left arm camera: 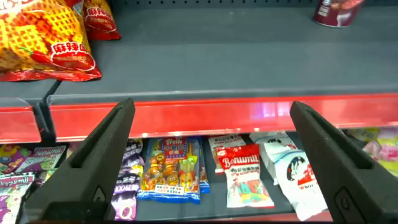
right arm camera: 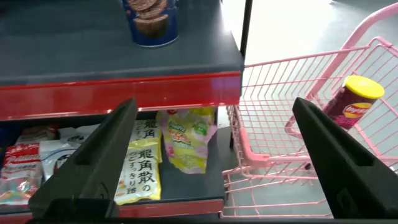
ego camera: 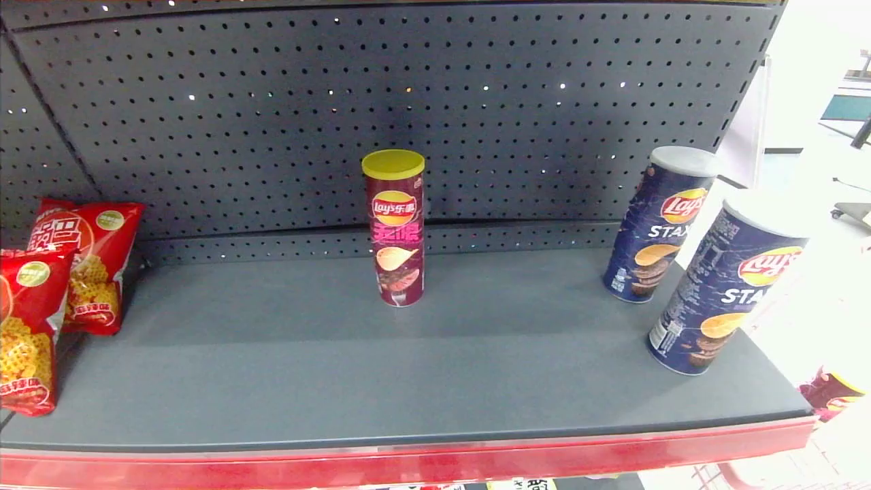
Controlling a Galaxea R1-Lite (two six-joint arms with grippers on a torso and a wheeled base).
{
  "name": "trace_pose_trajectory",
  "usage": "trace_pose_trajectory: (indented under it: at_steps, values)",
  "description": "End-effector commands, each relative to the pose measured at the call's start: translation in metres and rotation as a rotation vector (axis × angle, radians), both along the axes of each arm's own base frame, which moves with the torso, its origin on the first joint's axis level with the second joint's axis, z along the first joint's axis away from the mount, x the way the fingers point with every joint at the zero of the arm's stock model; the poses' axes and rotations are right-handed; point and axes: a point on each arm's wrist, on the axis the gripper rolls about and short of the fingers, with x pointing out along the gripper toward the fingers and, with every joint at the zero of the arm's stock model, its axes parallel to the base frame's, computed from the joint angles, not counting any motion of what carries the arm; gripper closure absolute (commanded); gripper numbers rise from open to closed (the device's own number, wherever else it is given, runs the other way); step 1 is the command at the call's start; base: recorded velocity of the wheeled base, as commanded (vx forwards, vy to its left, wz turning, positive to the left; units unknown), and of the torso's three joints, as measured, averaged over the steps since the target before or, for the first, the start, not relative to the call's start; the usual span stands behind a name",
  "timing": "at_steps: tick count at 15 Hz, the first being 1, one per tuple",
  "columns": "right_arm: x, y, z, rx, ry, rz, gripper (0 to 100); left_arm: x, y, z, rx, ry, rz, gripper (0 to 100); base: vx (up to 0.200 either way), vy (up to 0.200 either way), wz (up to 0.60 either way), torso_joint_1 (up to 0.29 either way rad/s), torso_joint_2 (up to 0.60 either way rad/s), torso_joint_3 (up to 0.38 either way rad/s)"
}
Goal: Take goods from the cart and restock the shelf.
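Both empty: left end effector (left arm camera: pixel 211 106) & right end effector (right arm camera: pixel 214 102) spread wide, facing the shelf (ego camera: pixel 408 381) front lip. Next goods item, a yellow-lid can (right arm camera: pixel 354 99), lies tilted in the pink cart (right arm camera: pixel 267 112) off the shelf's right end. Risks imo: I snag the cart wire, the round can slips, or on placing I knock the blue can (ego camera: pixel 725 282) by the shelf's right edge.

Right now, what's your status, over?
Left tool open, right tool open, both empty. Maroon yellow-lidded cylindrical chip can in pink wire cart. Cart's rim surrounds it.
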Motion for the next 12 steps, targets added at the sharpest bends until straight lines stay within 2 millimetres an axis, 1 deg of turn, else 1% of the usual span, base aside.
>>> trace_pose_trajectory:
  at_steps: [1,12]
  values:
    - [0.0001,0.0000,0.0000,0.000,0.001,0.000,0,0.0001,0.0000,0.0000,0.001,0.002,0.000,0,0.000,-0.200,0.00,0.002,0.00,-0.002]
    - [0.0001,0.0000,0.0000,0.000,0.001,0.000,0,0.0001,0.0000,0.0000,0.003,0.002,0.000,0,0.000,-0.200,0.00,0.001,0.00,0.003]
